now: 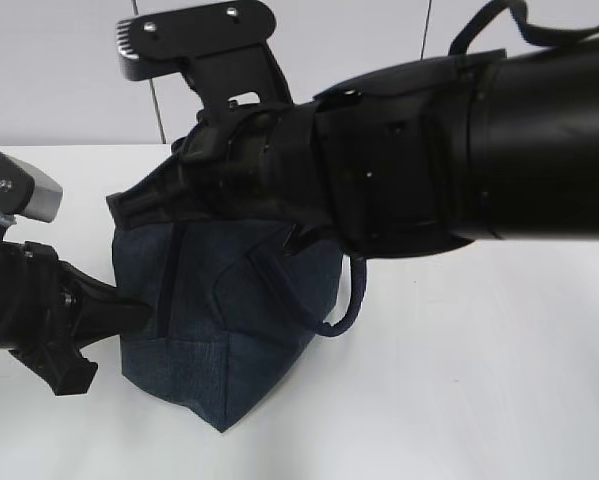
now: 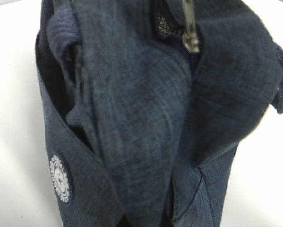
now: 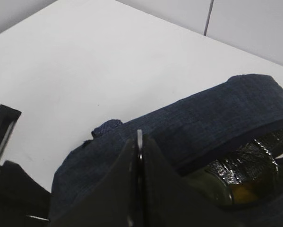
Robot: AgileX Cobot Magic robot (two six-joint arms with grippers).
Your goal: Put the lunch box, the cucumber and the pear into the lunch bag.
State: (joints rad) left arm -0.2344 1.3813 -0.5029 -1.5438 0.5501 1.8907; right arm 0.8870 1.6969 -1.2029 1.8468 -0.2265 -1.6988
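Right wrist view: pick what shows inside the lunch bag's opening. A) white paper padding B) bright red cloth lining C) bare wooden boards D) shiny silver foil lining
D: under the raised navy flap of the lunch bag, the opening shows crinkled, reflective silver foil lining, with something dark green and yellowish lying in it.

lunch bag (image 1: 219, 330) contents mostly hidden
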